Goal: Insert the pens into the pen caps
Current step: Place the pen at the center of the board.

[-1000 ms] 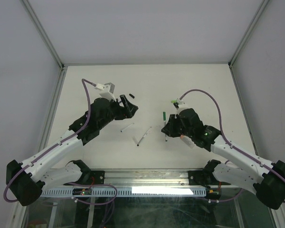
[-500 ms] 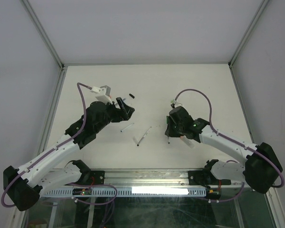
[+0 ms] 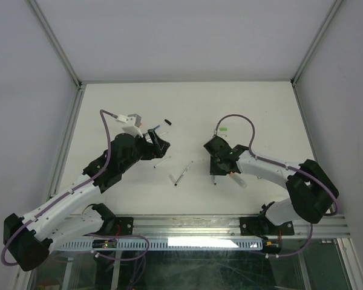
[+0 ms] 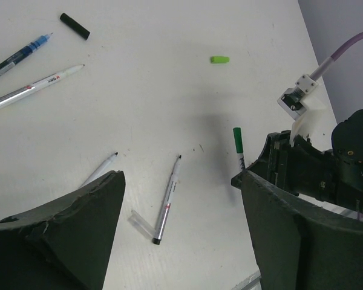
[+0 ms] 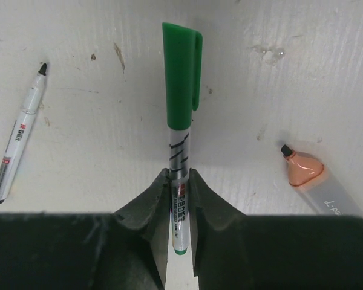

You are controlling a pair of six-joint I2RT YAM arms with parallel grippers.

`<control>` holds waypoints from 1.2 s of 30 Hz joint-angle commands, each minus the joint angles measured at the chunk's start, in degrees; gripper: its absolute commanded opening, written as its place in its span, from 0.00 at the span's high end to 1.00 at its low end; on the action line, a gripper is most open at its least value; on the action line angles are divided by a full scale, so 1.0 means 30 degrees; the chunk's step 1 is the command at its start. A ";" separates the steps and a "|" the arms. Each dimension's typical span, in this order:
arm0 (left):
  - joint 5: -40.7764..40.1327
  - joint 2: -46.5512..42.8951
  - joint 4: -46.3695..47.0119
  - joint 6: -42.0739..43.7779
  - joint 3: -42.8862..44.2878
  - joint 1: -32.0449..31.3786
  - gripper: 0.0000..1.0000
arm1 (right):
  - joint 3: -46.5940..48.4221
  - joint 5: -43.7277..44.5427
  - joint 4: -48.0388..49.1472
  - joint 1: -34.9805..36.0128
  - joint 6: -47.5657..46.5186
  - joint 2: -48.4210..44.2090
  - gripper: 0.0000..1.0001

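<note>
My right gripper (image 5: pixel 179 181) is shut on the white barrel of a pen (image 5: pixel 180 158) that wears a dark green cap (image 5: pixel 181 78), low over the table; it also shows in the top view (image 3: pixel 214 164). My left gripper (image 4: pixel 178 241) is open and empty above a black-tipped white pen (image 4: pixel 167 199) and a clear cap (image 4: pixel 140 222). Another white pen (image 4: pixel 100 170) lies to the left. A blue pen (image 4: pixel 18 55), a white pen with a light green end (image 4: pixel 33 89), a black cap (image 4: pixel 74 26) and a light green cap (image 4: pixel 219 59) lie farther off.
A thick clear pen with an orange tip (image 5: pixel 314 181) lies just right of my right gripper. The black-tipped pen (image 5: pixel 19 145) lies to its left. Grey walls with metal rails (image 3: pixel 72 78) enclose the white table (image 3: pixel 187 103).
My right wrist has turned and come down toward the table, still holding the green-capped pen. My left gripper has drawn back slightly toward me. The loose pens and caps have not moved.
</note>
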 commanded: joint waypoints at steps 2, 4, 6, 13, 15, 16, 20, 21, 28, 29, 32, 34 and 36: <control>0.0260 -0.0459 0.0828 0.0419 -0.0189 0.0257 0.20 | 0.1043 0.0549 0.0575 0.0104 0.0431 0.0419 0.78; 0.0210 -0.0496 0.0886 0.0384 -0.0225 0.0259 0.19 | 0.1065 0.0566 0.0611 0.0113 0.0494 0.0495 0.76; 0.0227 -0.0506 0.0930 0.0310 -0.0240 0.0262 0.18 | 0.1022 0.0637 0.0644 0.0137 0.0547 0.0534 0.74; -0.0313 -0.0625 0.1271 -0.0377 -0.0255 0.0249 0.06 | 0.1116 0.1349 0.0452 0.0242 0.0728 -0.0719 0.63; -0.0847 -0.0722 0.1413 -0.0986 -0.0204 0.0262 0.01 | 0.0844 0.1856 0.1322 0.0452 0.0903 -0.2380 0.57; -0.0995 -0.0792 0.1611 -0.1233 -0.0168 0.0282 0.01 | 0.0548 0.1986 0.2135 0.0564 0.1097 -0.3179 0.54; -0.2018 -0.0895 0.2258 -0.2665 0.0158 0.0339 0.01 | -0.1354 0.2206 0.7299 0.0708 0.2491 -0.6614 0.41; -0.2383 -0.0876 0.2301 -0.3061 0.0335 0.0350 0.01 | -0.1704 0.2418 0.8570 0.0724 0.2826 -0.7151 0.39; -0.2455 -0.0969 0.4400 -0.4647 0.0970 0.0510 0.02 | -0.3465 0.4544 1.8026 0.1600 0.3296 -0.9054 0.21; -0.2840 -0.1091 0.4339 -0.5275 0.1037 0.0511 0.01 | -0.3444 0.4889 1.9322 0.1872 0.3004 -0.8968 0.18; -0.3534 -0.1306 0.5737 -0.6151 0.0736 0.0511 0.01 | -0.2882 0.5697 2.2711 0.2718 0.2096 -0.8399 0.12; -0.3370 -0.1311 0.7555 -0.5549 0.0259 0.0523 0.01 | -0.2402 0.5868 2.4203 0.3142 0.1994 -0.7756 0.11; -0.3670 -0.1070 0.8430 -0.5461 0.0220 0.0512 0.01 | -0.1870 0.6008 2.5862 0.3602 0.1878 -0.6879 0.08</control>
